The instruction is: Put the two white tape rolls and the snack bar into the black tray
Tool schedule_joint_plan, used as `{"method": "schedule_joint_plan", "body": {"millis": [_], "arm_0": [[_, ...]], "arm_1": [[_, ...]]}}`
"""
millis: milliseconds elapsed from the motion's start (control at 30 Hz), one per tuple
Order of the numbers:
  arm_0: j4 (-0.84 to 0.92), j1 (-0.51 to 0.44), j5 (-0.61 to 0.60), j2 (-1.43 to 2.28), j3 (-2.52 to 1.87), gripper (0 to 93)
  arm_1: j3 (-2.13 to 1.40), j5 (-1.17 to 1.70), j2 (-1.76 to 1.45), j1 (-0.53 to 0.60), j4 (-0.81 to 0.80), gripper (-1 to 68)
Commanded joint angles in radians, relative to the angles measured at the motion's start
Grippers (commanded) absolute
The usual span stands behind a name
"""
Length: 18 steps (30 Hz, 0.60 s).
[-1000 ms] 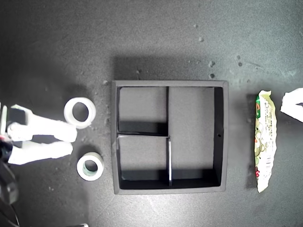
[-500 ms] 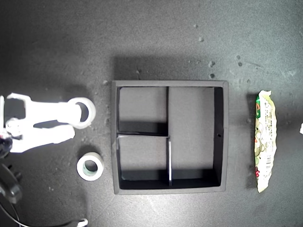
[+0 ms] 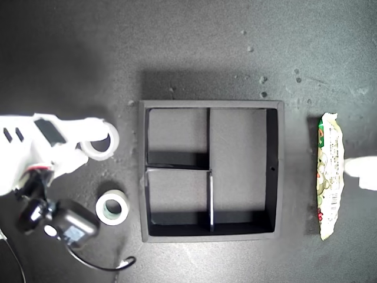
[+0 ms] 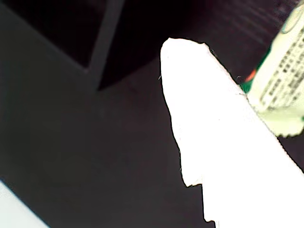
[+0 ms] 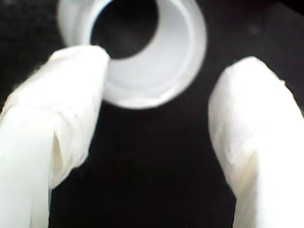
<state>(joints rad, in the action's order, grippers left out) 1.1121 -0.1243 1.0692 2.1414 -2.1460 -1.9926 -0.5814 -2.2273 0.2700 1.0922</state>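
The wider tape roll (image 3: 100, 140) lies flat on the bench (image 3: 194, 53), just off the black tray (image 3: 212, 171) toward the exterior view's left, level with the tray's upper small compartment. My second claw (image 3: 88, 141) is right on it: in the second wrist view the two white fingers (image 5: 71, 109) stand apart, one tip reaching over the roll's rim toward the open centre, the other out on bare bench beside the ring. So the roll lies at the fingertips and a little to one side of the gap, not yet squarely between them; I judge the claw needs a small sideways shift before closing on the wall of the ring. The smaller tape roll (image 3: 112, 208), with its greenish core, sits near the tray's lower small compartment, apart from the claw and clear of it. From either roll the tray wall is a short lift and carry across open bench. On the exterior view's right the snack bar (image 3: 330, 175) lies along the tray's side, its long axis parallel to the long compartment. My first claw (image 3: 360, 172) hangs just beside it; only one finger shows, so I cannot tell its opening.
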Motion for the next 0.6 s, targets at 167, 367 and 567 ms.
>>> {"method": "schedule_joint_plan", "body": {"millis": [167, 367, 567], "arm_0": [[-0.038, -0.081, 0.089, -0.110, 0.034, 16.3], [-0.077, -0.084, 0.103, -0.206, 0.046, 16.4], [-0.094, -0.040, 0.101, -0.250, 0.038, 17.3]], "arm_1": [[0.097, -0.040, 0.129, 0.075, 0.049, 32.3], [0.061, -0.077, 0.143, 0.077, 0.051, 31.4], [0.020, -0.095, 0.144, 0.110, 0.017, 31.0]]}}
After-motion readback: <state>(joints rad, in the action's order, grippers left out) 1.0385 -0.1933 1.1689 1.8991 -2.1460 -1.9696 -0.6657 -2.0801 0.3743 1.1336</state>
